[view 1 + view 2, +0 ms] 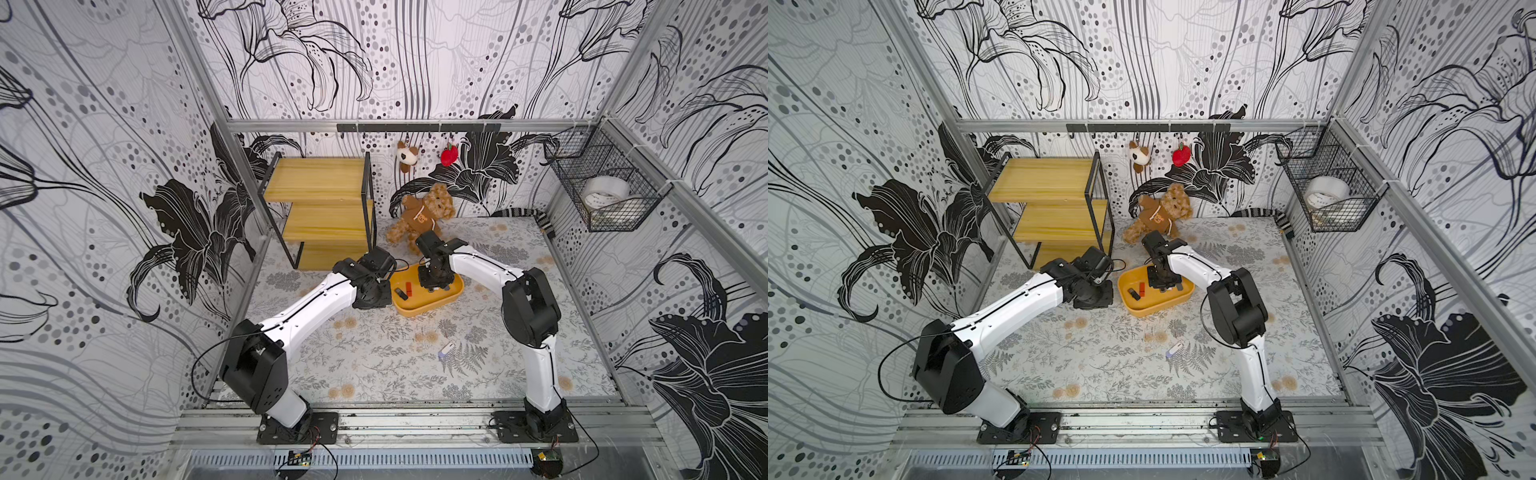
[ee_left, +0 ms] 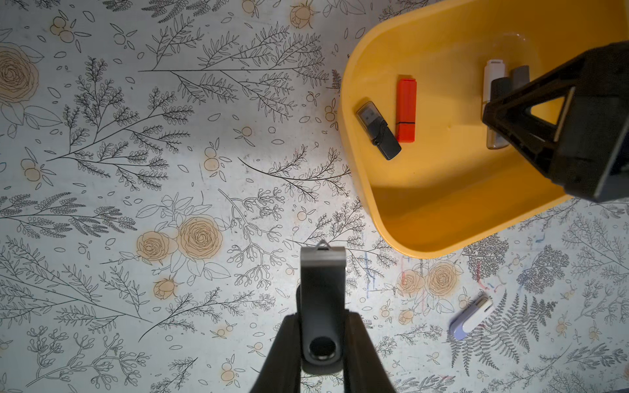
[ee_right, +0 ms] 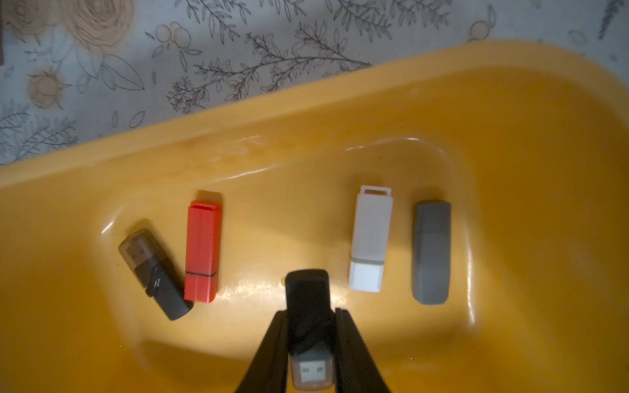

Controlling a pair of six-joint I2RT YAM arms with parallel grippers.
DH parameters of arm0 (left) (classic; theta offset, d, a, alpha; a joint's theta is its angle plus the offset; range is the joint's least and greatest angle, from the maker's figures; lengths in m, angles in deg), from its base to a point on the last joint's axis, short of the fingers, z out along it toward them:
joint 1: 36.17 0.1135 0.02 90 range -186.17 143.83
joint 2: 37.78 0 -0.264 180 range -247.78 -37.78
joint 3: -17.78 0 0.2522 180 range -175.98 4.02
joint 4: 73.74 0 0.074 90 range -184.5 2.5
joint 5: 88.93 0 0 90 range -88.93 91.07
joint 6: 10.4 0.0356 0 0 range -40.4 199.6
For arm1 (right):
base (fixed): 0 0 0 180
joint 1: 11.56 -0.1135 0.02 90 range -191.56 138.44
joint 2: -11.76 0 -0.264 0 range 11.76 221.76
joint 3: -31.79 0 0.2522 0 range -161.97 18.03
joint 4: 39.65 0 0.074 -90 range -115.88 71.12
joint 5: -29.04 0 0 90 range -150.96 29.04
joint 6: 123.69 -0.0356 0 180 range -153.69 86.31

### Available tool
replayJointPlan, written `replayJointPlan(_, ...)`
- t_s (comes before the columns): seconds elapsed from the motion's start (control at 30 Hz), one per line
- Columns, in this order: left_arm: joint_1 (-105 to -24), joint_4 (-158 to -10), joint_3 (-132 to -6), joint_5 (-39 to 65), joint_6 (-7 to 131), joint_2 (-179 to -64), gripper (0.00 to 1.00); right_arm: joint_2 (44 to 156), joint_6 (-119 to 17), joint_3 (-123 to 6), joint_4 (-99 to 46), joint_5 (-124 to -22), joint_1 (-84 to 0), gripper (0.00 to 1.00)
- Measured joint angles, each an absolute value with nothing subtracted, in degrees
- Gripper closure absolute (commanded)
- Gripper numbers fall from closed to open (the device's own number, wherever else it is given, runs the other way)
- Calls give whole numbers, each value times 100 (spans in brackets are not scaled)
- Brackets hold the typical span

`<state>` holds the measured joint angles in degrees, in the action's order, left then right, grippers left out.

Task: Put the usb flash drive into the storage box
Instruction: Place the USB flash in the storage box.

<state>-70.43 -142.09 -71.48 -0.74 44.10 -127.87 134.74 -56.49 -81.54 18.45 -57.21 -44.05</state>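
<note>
both grip drives [image 3: 308,292] [image 2: 321,282]: right end effector [image 3: 310,311] over storage box [image 3: 306,102], left end effector [image 2: 322,316] beside it.

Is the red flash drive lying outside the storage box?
No, the red flash drive lies inside the storage box, beside a black drive.

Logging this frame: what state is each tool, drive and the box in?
left tool, shut on grey swivel drive, over the table beside the storage box.
right tool, shut on held black drive, over the box.
storage box, holds red drive, white drive, plain grey drive, loose black drive, all lying flat.
lilac drive, lying on the table, outside the box.
</note>
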Motion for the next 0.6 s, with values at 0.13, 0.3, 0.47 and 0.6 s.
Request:
replayJointPlan(0.13,-7039,-14204,-7146,-45,4436,-12787,100,13653,-5630,-8226,1852,-5752,-4405,100)
replayJointPlan(0.3,-7023,-14172,-7092,-19,4436,-12787,100,13937,-5582,-8377,1841,-5761,-4405,100)
replayJointPlan(0.47,-7023,-14150,-7030,-19,4436,-12787,100,14036,-5540,-8462,1869,-5754,-4403,100)
replayJointPlan(0.6,-7023,-14143,-7000,-19,4436,-12787,100,14101,-5542,-8521,1861,-5752,-4394,100)
